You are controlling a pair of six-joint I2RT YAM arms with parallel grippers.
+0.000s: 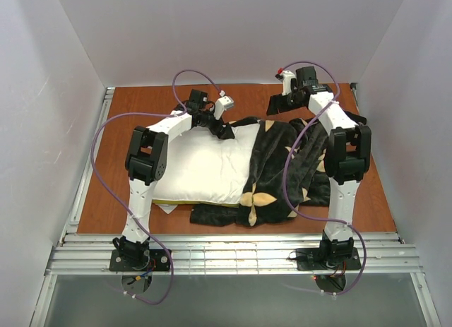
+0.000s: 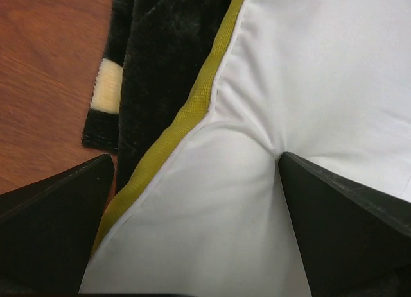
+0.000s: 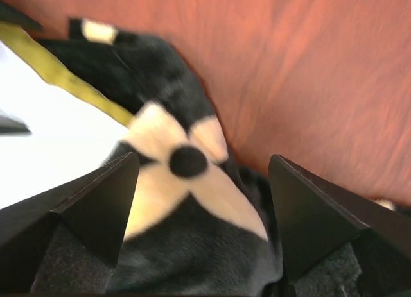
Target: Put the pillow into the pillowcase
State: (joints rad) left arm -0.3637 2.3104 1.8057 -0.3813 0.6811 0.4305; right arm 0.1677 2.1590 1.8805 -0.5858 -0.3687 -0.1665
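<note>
The white pillow [image 1: 205,164] lies at the table's centre-left, with its right part under the black flowered pillowcase [image 1: 275,164]. My left gripper [image 1: 222,126] is at the pillow's far edge. In the left wrist view its jaws stand wide apart [image 2: 199,246], pressed down astride the pillow [image 2: 308,72] beside its yellow band [image 2: 192,111]. The right fingertip [image 2: 289,165] dents the fabric. My right gripper [image 1: 282,101] hovers over the pillowcase's far edge. It is open and empty [image 3: 202,201] above a tan flower [image 3: 186,162] on the pillowcase. The pillow's band [image 3: 58,72] shows at the left.
The brown table [image 1: 141,115] is walled in white on three sides. Black pillowcase fabric [image 2: 154,47] lies just beyond the pillow's band. A metal rail [image 1: 233,253] runs along the near edge by the arm bases.
</note>
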